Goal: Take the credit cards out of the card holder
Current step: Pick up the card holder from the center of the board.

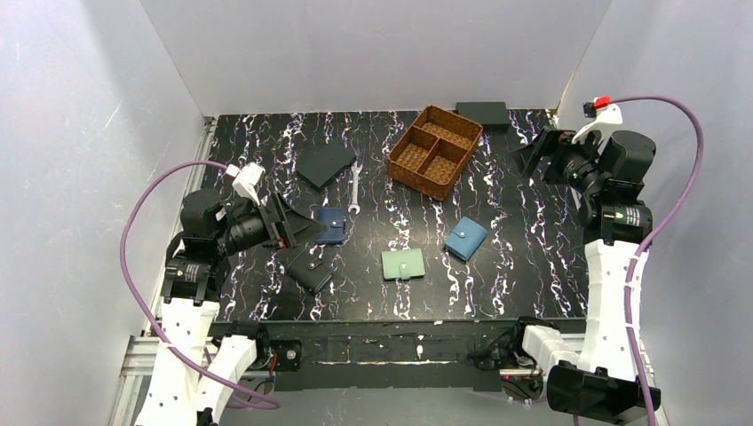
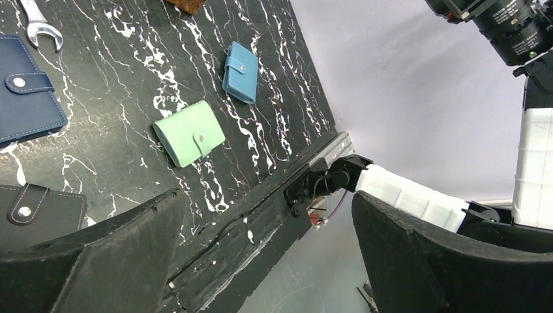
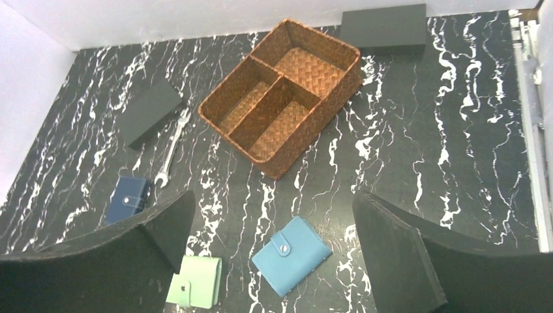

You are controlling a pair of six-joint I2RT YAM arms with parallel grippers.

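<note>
The card holder (image 1: 402,264) is a pale mint-green wallet lying shut, its snap tab fastened, near the front middle of the black marbled table. It also shows in the left wrist view (image 2: 190,133) and at the bottom of the right wrist view (image 3: 195,282). The credit cards are hidden. My left gripper (image 1: 302,226) hovers open to the left of the holder, over the navy wallet, its jaws (image 2: 266,195) holding nothing. At the back right my right gripper (image 1: 530,155) is raised and open, nothing between its fingers (image 3: 274,195).
A brighter blue wallet (image 1: 466,238) lies right of the holder. A navy wallet (image 1: 331,225) and a black wallet (image 1: 310,271) lie to its left. A woven basket (image 1: 435,151), a wrench (image 1: 354,188), a flat black case (image 1: 325,165) and a black box (image 1: 482,114) sit farther back.
</note>
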